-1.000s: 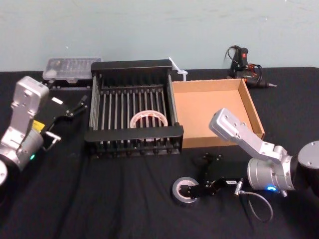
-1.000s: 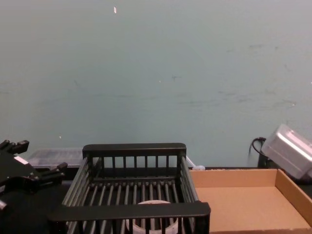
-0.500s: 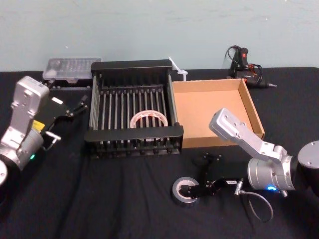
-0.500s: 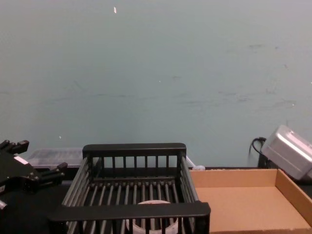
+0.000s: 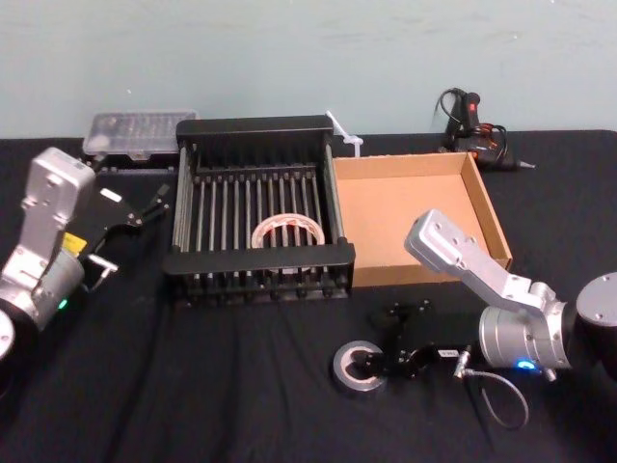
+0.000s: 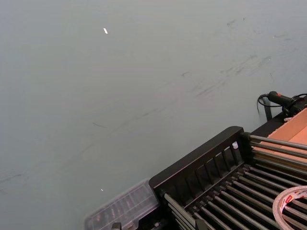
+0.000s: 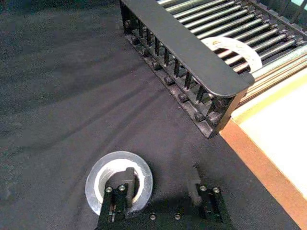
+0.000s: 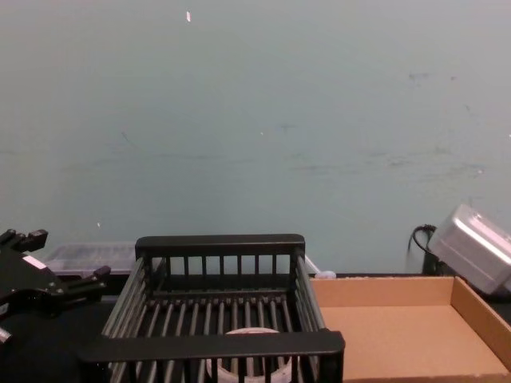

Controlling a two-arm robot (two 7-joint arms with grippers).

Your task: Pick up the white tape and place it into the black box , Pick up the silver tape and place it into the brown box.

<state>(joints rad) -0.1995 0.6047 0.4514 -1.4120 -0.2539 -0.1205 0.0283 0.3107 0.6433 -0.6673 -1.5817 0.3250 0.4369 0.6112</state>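
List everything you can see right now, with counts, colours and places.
white tape: 1, white, lying flat inside the crate
crate: 1, black, slatted, middle of the table
silver tape: 1, grey-silver, flat on the cloth in front of the cardboard tray
cardboard tray: 1, brown, touching the crate's right side
plastic case: 1, clear, behind the crate's left corner
corded tool: 1, black, behind the tray's far right corner
small strip: 1, white, behind the crate's right corner
cloth: 1, black, covering the table
left gripper: 1, black, open, left of the crate
right gripper: 1, black, open, one finger in the silver tape's hole and the other outside the roll
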